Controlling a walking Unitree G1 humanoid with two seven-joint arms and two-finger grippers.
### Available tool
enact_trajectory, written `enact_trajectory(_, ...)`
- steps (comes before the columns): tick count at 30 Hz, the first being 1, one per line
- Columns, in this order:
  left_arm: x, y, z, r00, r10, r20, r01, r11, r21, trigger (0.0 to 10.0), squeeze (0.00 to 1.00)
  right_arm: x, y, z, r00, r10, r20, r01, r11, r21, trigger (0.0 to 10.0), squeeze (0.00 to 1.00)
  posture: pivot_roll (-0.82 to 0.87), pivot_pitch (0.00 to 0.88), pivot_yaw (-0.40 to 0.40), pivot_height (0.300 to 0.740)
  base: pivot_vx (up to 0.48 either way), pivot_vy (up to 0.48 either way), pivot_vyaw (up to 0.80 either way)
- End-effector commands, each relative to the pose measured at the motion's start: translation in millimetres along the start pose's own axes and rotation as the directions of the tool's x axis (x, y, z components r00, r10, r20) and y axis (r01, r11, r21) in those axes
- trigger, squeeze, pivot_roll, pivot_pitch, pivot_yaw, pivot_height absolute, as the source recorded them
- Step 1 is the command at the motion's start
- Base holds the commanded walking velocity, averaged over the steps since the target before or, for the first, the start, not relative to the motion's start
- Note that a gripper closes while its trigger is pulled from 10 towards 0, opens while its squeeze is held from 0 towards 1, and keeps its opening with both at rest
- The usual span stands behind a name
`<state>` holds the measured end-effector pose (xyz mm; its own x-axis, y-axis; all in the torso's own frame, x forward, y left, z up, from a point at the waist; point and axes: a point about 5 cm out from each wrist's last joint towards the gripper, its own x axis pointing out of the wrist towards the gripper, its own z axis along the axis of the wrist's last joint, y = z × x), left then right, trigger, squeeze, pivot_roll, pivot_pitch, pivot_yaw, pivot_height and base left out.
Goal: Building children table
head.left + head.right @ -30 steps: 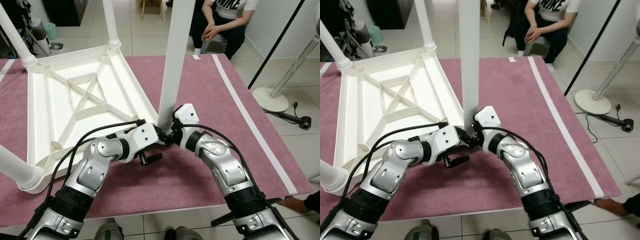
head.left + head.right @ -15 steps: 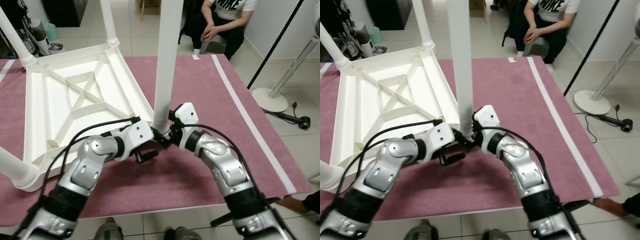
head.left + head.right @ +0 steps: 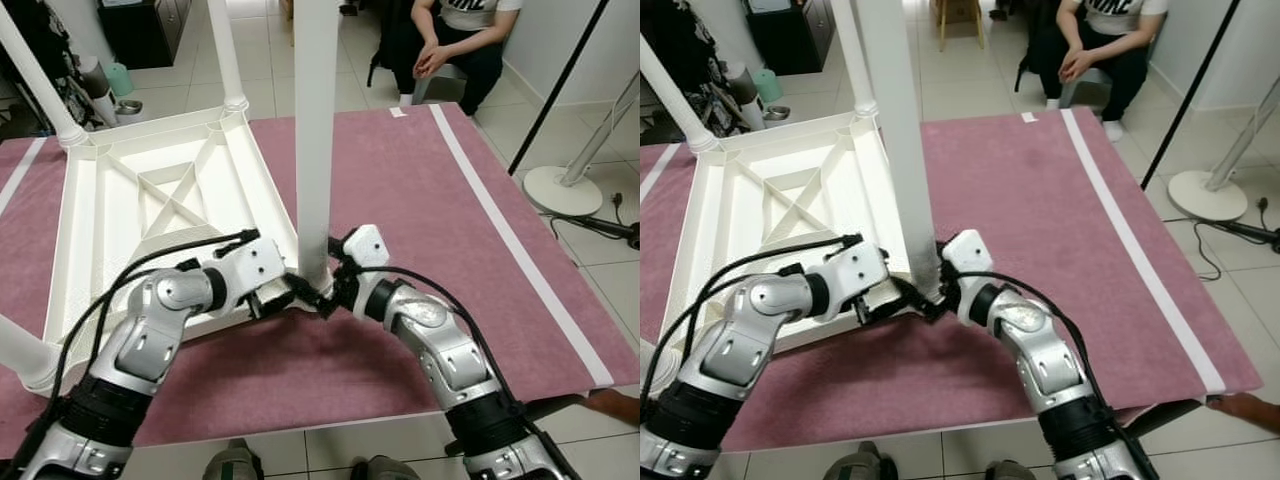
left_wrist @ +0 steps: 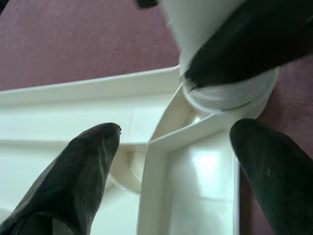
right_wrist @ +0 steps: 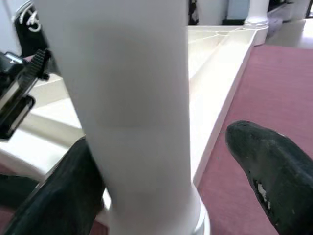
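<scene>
A seated person [image 3: 455,45] (dark trousers), fan stand [image 3: 580,178].

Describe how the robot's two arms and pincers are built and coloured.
Both arms are jointed silver metal with black bands and white housings at the wrists. Black cables loop along the left arm and right arm. Each pincer has two long, rounded, glossy black fingers, as in the right wrist view.

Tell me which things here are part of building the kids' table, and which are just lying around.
Part of the job:
- upturned white tabletop
- white leg stood at its near corner
- left hand and right hand at that leg's base
- legs already fitted at the far corners

Just around:
- seated person
- fan stand
- pink mat
</scene>
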<state>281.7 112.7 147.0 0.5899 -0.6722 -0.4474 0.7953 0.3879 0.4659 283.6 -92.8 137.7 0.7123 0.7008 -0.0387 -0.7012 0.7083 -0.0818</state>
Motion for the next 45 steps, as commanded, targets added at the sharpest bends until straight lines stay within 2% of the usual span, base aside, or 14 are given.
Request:
enact_trajectory(1,-5.2,5.1,-9.6,0.999,0.024,-0.04,-0.025,0.999,-0.029,10.0,0.0,-2.9,0.9,-0.2,1.0,0.001,0.007,-0.001,1.0,0.008,10.0,0.0,0.08,0.0,0.102,0.74,0.0,0.0,0.0)
enact_trajectory(7,-20.6,10.5,-28.9,0.995,-0.04,-0.088,0.035,0.998,-0.057,10.0,0.0,-27.7,13.4,17.2,0.977,0.212,0.021,-0.212,0.977,-0.032,10.0,0.0,0.06,0.0,0.1,0.74,0.0,0.0,0.0)
enact_trajectory(10,-21.7,6.6,-29.8,0.995,-0.062,-0.073,0.056,0.995,-0.082,10.0,0.0,-30.7,14.6,19.1,0.971,0.238,0.007,-0.237,0.97,-0.056,10.0,0.0,0.05,0.0,0.101,0.74,0.0,0.0,0.0)
enact_trajectory(13,-20.7,1.3,-28.3,0.995,-0.084,-0.052,0.079,0.992,-0.102,10.0,0.0,-29.4,13.1,21.7,0.976,0.217,0.01,-0.216,0.973,-0.081,10.0,0.0,0.05,0.0,0.095,0.74,0.0,0.0,0.0)
enact_trajectory(21,-22.0,-11.2,-22.4,0.991,-0.129,0.024,0.131,0.984,-0.122,10.0,0.0,-29.0,-7.4,29.3,0.996,0.082,0.03,-0.078,0.99,-0.12,10.0,0.0,0.04,0.0,0.064,0.74,0.0,0.0,0.0)
enact_trajectory(27,-20.7,-15.5,-8.2,0.984,-0.07,0.162,0.096,0.983,-0.155,10.0,0.0,-32.4,-17.7,36.9,0.998,0.032,0.046,-0.026,0.992,-0.122,10.0,0.0,0.03,0.0,0.06,0.74,0.0,0.0,0.0)
enact_trajectory(29,-20.6,-13.2,-2.1,0.979,-0.02,0.204,0.054,0.985,-0.162,10.0,0.0,-32.8,-18.4,38.1,0.998,0.024,0.051,-0.018,0.992,-0.122,10.0,0.0,0.02,0.0,0.067,0.74,0.0,0.0,0.0)
enact_trajectory(32,-27.4,2.1,5.5,0.959,0.156,0.238,-0.102,0.969,-0.227,10.0,0.0,-32.0,-16.2,37.2,0.997,-0.008,0.071,0.015,0.994,-0.106,10.0,0.0,0.02,0.0,0.079,0.74,0.0,0.0,0.0)
enact_trajectory(34,-30.0,4.5,5.8,0.954,0.18,0.239,-0.122,0.964,-0.238,10.0,0.0,-31.9,-15.8,37.0,0.997,-0.017,0.076,0.025,0.995,-0.101,10.0,0.0,0.02,0.0,0.079,0.74,0.0,0.0,0.0)
enact_trajectory(36,-33.2,5.4,4.7,0.954,0.184,0.236,-0.128,0.963,-0.235,10.0,0.0,-31.8,-15.9,37.0,0.996,-0.027,0.082,0.035,0.995,-0.096,10.0,0.0,0.01,0.0,0.083,0.74,0.0,0.0,0.0)
enact_trajectory(38,-36.8,5.3,-2.3,0.973,0.134,0.19,-0.103,0.981,-0.164,10.0,0.0,-31.5,-17.3,37.7,0.996,-0.021,0.084,0.029,0.995,-0.1,10.0,0.0,0.01,0.0,0.083,0.74,0.0,0.0,0.0)
enact_trajectory(39,-36.8,5.3,-2.3,0.973,0.134,0.19,-0.103,0.981,-0.164,10.0,0.0,-31.5,-17.3,37.7,0.996,-0.021,0.084,0.029,0.995,-0.1,10.0,0.0,0.01,0.0,0.083,0.74,0.0,0.0,0.0)
enact_trajectory(40,-36.9,6.4,-8.1,0.986,0.08,0.146,-0.067,0.993,-0.096,10.0,0.0,-30.7,-17.4,38.5,0.997,0.02,0.075,-0.011,0.993,-0.115,10.0,0.0,0.01,0.0,0.083,0.74,0.0,0.0,0.0)
enact_trajectory(45,-35.2,9.0,-9.3,0.991,0.058,0.124,-0.05,0.997,-0.067,10.0,0.0,-30.3,-14.4,38.5,0.995,0.08,0.06,-0.072,0.99,-0.125,10.0,0.0,0.01,0.0,0.081,0.74,0.0,0.0,0.0)
